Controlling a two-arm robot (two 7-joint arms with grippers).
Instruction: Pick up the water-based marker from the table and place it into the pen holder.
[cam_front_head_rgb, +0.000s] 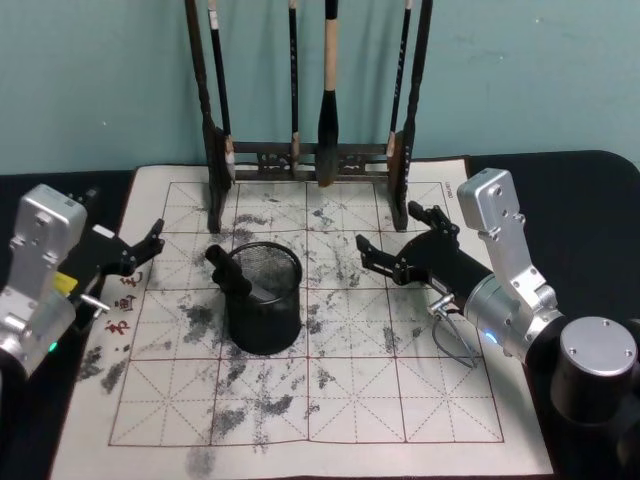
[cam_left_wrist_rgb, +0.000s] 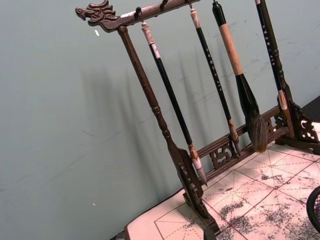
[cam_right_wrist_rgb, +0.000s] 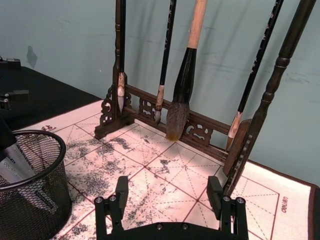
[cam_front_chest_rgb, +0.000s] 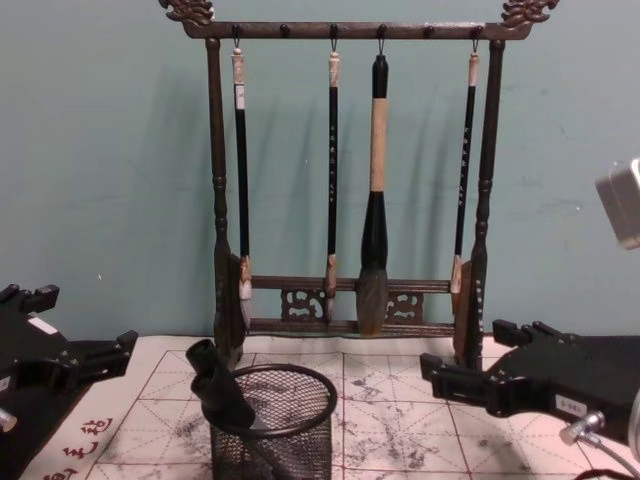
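Leaning black-capped marker (cam_front_head_rgb: 228, 272), round wire-mesh pen holder (cam_front_head_rgb: 264, 300)

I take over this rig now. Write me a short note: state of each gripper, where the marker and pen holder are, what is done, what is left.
Left gripper: open, empty, at the mat's left edge.
Right gripper: open, empty, right of the pen holder.
Water-based marker: in the pen holder, leaning on its rim, black cap sticking up.
Pen holder: upright on the felt mat, in front of the brush rack.
Done: marker is placed.
Left: nothing seems to remain except parking the arms.
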